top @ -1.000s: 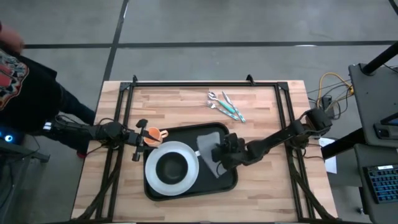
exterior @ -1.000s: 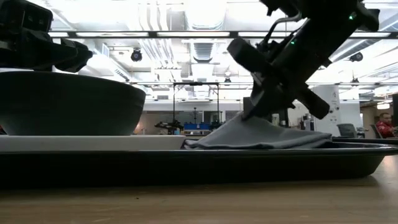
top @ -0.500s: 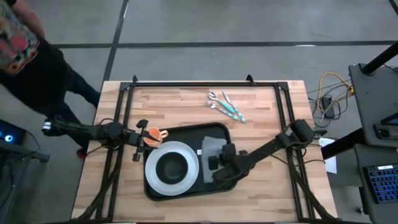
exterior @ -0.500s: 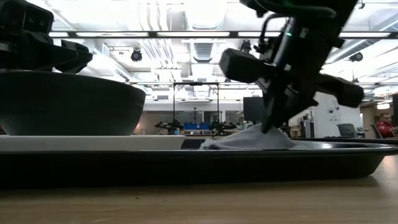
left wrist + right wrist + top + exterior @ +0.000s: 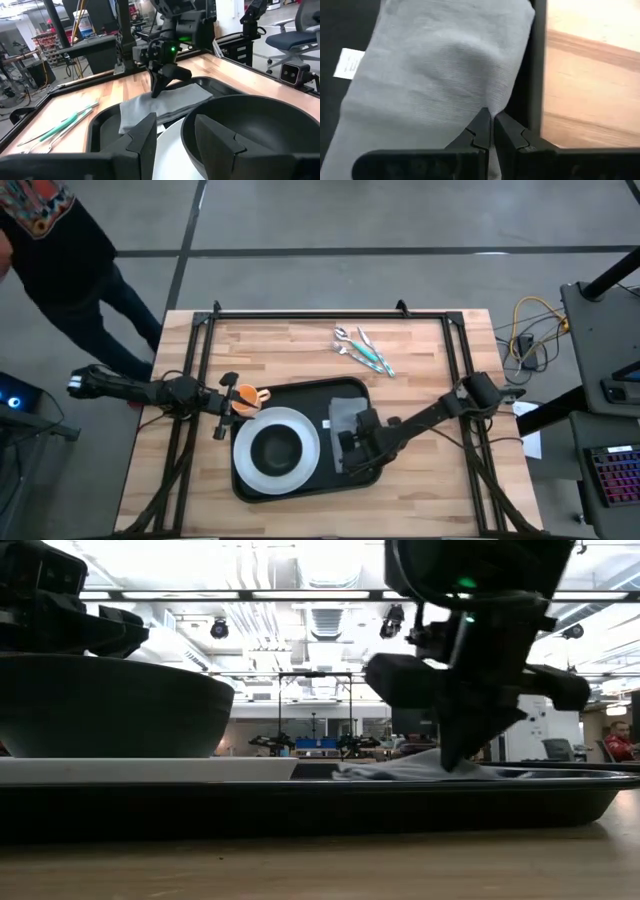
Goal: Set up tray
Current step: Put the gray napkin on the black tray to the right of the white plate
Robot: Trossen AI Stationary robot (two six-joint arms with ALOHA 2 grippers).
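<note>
Overhead, surface: a butcher-block table (image 5: 290,350) inside a black frame, on grey floor; teal-handled cutlery (image 5: 364,349) lies near the far edge.
Room: the low view looks into a bright workshop with ceiling lights; a person (image 5: 60,255) stands by the table's far left corner.
Tray: the black tray (image 5: 352,476) sits near the middle of the table toward the front edge, holding a white plate (image 5: 300,432) with a dark bowl (image 5: 275,448) on it and a grey napkin (image 5: 341,418) beside the plate.
Right arm: stretched low from the right side, its right gripper (image 5: 348,448) down at the napkin's near end, fingers pressed together and pinching a fold of the cloth (image 5: 445,65).
Left arm: lying along the left edge; the left gripper (image 5: 228,404) hangs just beside the plate's far left rim, fingers parted, and it holds nothing; something orange (image 5: 246,397), probably a small cup, stands below it.
Hard to make out: from the low view, the bowl and tray rim hide most of the napkin (image 5: 400,768).
</note>
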